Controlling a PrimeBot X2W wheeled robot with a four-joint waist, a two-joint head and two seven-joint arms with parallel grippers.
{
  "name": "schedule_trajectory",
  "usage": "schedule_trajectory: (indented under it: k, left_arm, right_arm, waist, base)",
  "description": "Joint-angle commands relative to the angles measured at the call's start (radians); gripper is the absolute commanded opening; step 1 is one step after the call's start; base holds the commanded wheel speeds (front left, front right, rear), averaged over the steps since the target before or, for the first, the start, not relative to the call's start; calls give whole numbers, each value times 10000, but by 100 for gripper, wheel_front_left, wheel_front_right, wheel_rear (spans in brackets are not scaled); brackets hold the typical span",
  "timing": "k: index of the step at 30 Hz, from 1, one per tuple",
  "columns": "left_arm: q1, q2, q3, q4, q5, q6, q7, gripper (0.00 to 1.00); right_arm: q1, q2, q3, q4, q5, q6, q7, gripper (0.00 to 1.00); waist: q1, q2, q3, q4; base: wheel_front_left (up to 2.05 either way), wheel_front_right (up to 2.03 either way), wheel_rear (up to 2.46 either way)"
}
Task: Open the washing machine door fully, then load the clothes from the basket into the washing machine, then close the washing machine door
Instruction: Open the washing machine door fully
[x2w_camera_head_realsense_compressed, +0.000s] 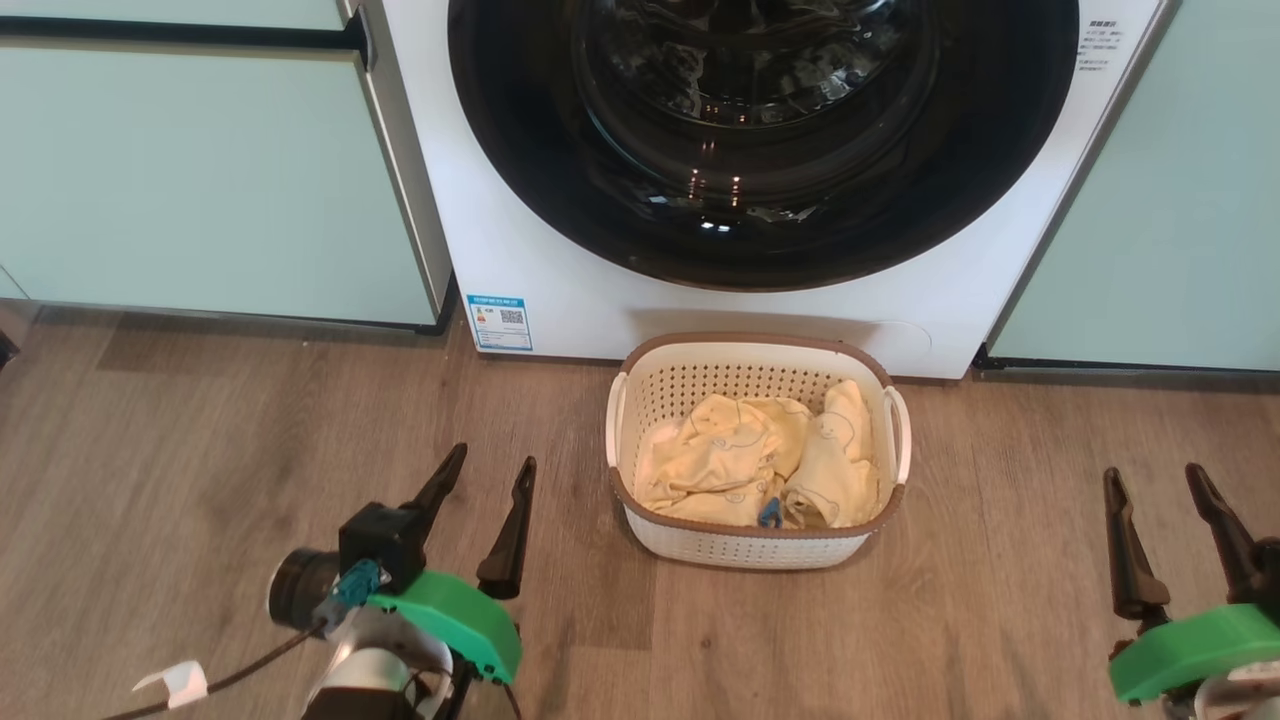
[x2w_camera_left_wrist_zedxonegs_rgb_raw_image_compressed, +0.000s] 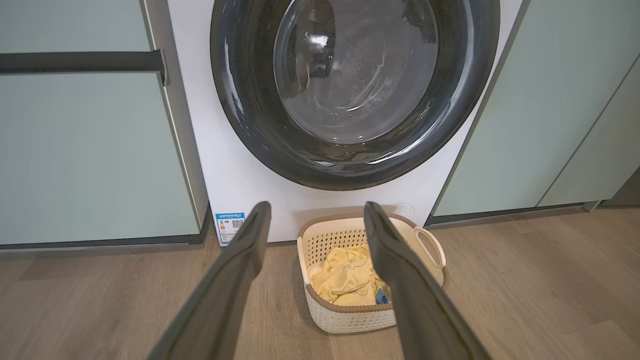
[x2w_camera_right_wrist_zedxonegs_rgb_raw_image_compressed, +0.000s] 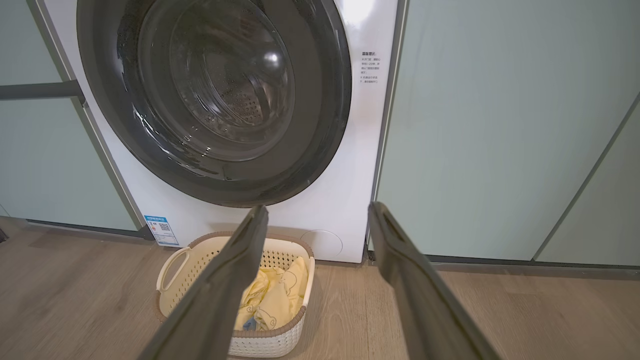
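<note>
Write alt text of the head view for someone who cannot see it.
A cream basket of yellow clothes sits before the white washing machine, its black-rimmed door shut. The left gripper and right gripper hover open.

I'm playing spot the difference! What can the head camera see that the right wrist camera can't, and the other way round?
Head view extras: the open left gripper on its green mount, and a white tag on a cable. Right wrist view extras: the little holes of the drum behind the glass, and a second mint-green panel beyond the one beside the machine. Both: the shut washing machine door, the basket holding pale yellow clothes, the blue sticker, the wooden floor and the open right gripper.
</note>
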Motion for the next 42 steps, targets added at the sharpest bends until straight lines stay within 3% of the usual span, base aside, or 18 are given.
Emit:
schedule_trajectory:
  k: [1, 32, 42]
  left_arm:
    - [-470, 99, 318, -288, 79, 71, -105, 100]
    - [-557, 99, 384, -501, 141, -26, -105, 100]
    - [-573, 99, 383, -505, 225, -105, -105, 100]
  right_arm:
    - [-398, -49, 174, -298, 31, -32, -137, 100]
    - [-464, -44, 95, -351, 349, -32, -138, 100]
    - [-507, -43, 84, -338, 439, -32, -138, 100]
  waist:
    - [0, 0, 8, -3]
    - [0, 0, 175, -162]
    - [0, 0, 239, -188]
  base:
    - [49, 49, -97]
    - [111, 111, -222]
    - [57, 57, -113]
